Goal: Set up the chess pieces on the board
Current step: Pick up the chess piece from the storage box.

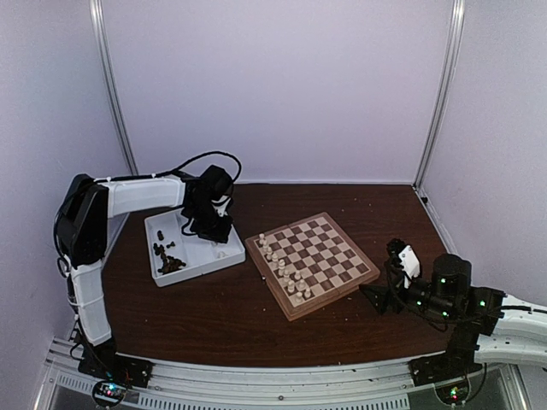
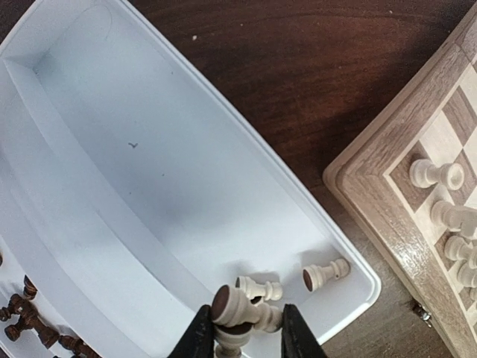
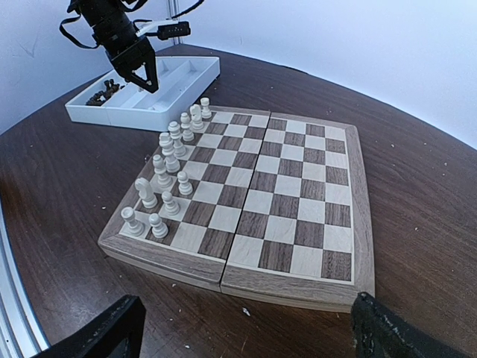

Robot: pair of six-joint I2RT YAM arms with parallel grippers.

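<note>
My left gripper hangs over the near right corner of the white tray, shut on a cream chess piece that lies sideways between its fingers. Another cream piece shows just beneath it. Two more cream pieces lie loose in that corner. Dark brown pieces are heaped in the tray's left compartment. The board sits mid-table with several cream pieces standing along its left side. My right gripper is open, held well above the table just short of the board's right edge, with nothing between its fingers.
The tray lies just left of the board, with a narrow strip of dark table between them. The left arm reaches over the tray from the far left. White walls close in the back and sides.
</note>
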